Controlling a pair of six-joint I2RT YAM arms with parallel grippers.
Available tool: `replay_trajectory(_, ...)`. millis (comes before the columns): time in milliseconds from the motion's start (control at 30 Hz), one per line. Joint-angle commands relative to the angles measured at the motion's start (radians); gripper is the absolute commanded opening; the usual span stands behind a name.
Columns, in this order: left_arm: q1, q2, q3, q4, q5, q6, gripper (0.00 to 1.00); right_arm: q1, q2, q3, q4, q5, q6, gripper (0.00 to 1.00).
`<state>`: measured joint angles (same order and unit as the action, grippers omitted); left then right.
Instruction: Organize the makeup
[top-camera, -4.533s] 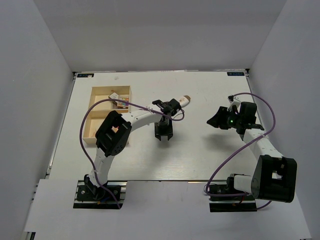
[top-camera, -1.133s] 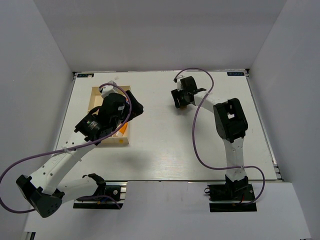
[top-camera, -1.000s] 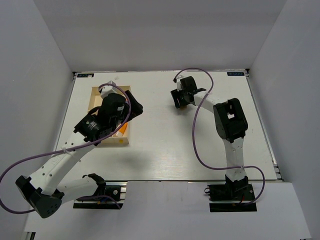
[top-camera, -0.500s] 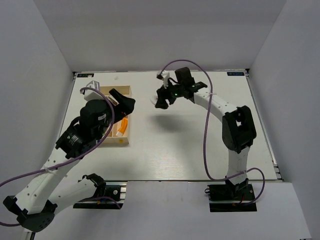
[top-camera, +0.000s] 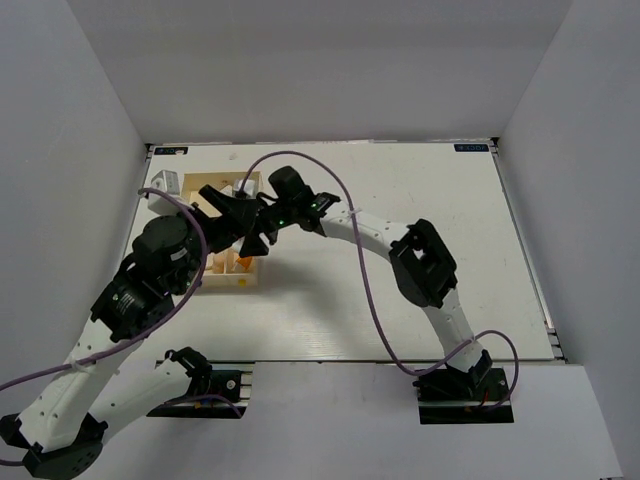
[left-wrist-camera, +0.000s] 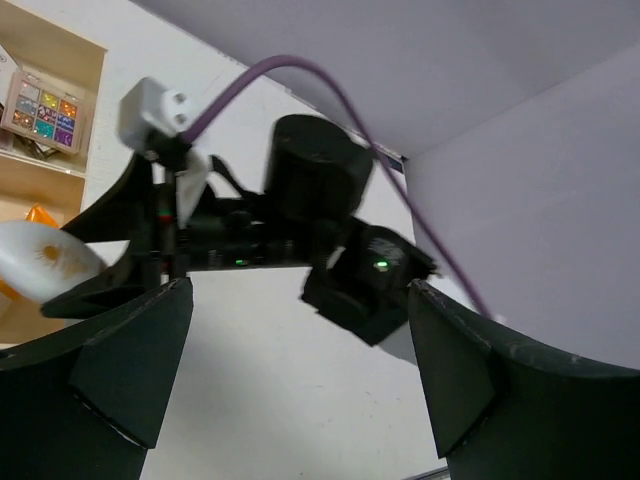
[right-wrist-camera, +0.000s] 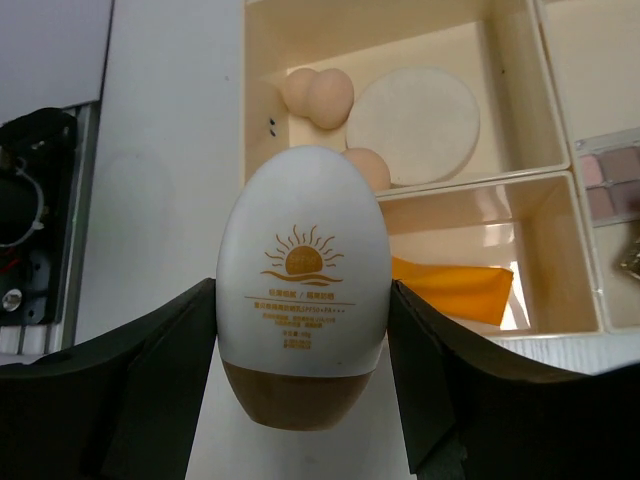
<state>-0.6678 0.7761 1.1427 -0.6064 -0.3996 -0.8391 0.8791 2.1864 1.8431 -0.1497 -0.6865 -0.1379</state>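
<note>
The robot's right hand (right-wrist-camera: 300, 335), clamped on a white egg-shaped bottle (right-wrist-camera: 300, 240) with a tan cap, hangs over the light wooden tray (right-wrist-camera: 470, 188) as it works to organize the makeup. Beyond the fingertips, beige sponges (right-wrist-camera: 318, 95) and a cream round compact (right-wrist-camera: 420, 125) share one compartment. Near the held bottle an orange tube (right-wrist-camera: 455, 285) lies in the next, and a multicolour palette (left-wrist-camera: 42, 110) sits further back. The left hand (left-wrist-camera: 300, 330), jaws wide apart and empty, hovers close by, facing the right arm (left-wrist-camera: 310, 190).

The step in hand appears to be setting the bottle into the tray. Done well, that would mean shifting the hand left, over the bare floor of the orange tube's compartment. The hand would then lower until the bottle nearly touches, and only then part its fingers, since so rounded a shape is likely to roll or tip. With both arms crowded over the tray in the overhead view, the left would best hold off.
</note>
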Motion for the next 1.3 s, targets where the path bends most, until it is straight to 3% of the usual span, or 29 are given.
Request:
replay_trajectory(0,-0.004,-0.046,-0.018,-0.010,0.008,-0.006,0.98,0.017,0.045,0.059,0.133,0.073,0.072,0.10)
replay_trajectory(467,-0.004,-0.077,-0.012,-0.067,0.034,-0.009,0.98,0.063,0.150,0.102,0.306,0.194,0.210,0.14)
replay_trajectory(567,-0.004,-0.077,-0.014,-0.072,0.036,-0.006,0.98,0.069,0.167,0.100,0.331,0.205,0.235,0.19)
replay_trajectory(700,-0.004,-0.078,-0.009,-0.081,0.036,0.001,0.98,0.072,0.170,0.082,0.322,0.212,0.202,0.42)
replay_trajectory(833,-0.004,-0.084,-0.017,-0.078,0.028,0.009,0.98,0.070,0.162,0.058,0.306,0.228,0.173,0.57)
replay_trajectory(1267,-0.004,-0.047,-0.026,-0.027,0.036,0.040,0.98,0.058,0.101,0.007,0.279,0.249,0.109,0.81)
